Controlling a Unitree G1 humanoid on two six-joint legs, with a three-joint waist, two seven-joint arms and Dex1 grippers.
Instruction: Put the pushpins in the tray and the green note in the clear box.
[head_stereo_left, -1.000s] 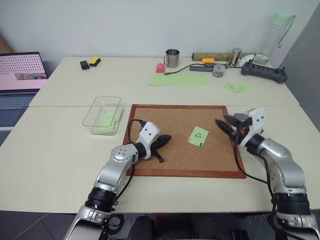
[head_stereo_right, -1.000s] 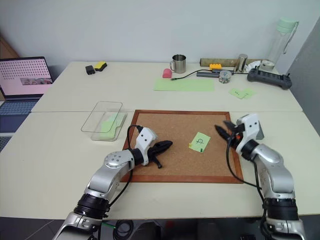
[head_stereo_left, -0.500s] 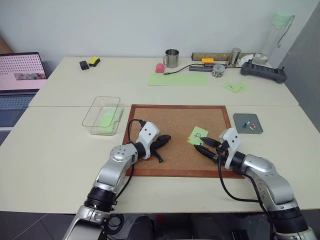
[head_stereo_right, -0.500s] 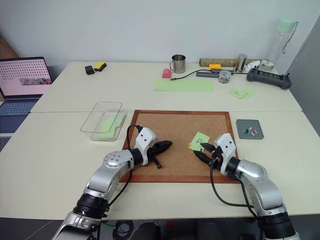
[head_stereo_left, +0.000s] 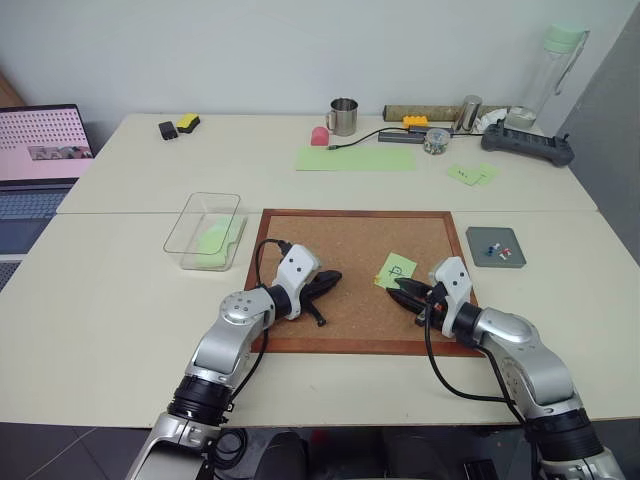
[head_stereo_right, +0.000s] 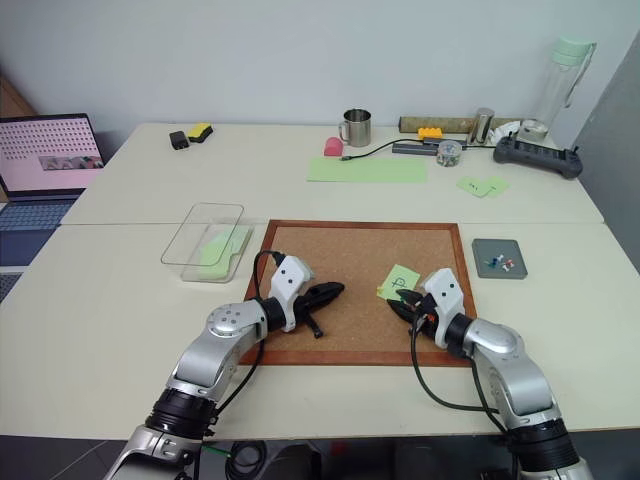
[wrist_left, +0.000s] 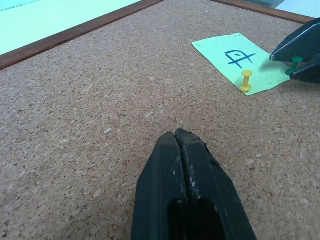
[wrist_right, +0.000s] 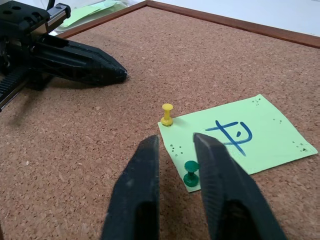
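The right hand (wrist_right: 175, 165), fingers slightly apart and empty, straddles the green pin (wrist_right: 190, 173) holding the note (wrist_right: 240, 135) on the corkboard (head_stereo_left: 350, 250). Tiny, stiff, slippery: pinch its head. Left hand (wrist_left: 184, 150) closed, empty.

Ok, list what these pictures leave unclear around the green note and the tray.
- Green pin, right wrist view: the right gripper straddles it; whether the fingers touch it cannot be told.
- Pushpins in the tray, head views: too small to count.
- Green note, head views: the gripper covers its near corner.
- Clear box: the green thing inside is too blurred to identify.
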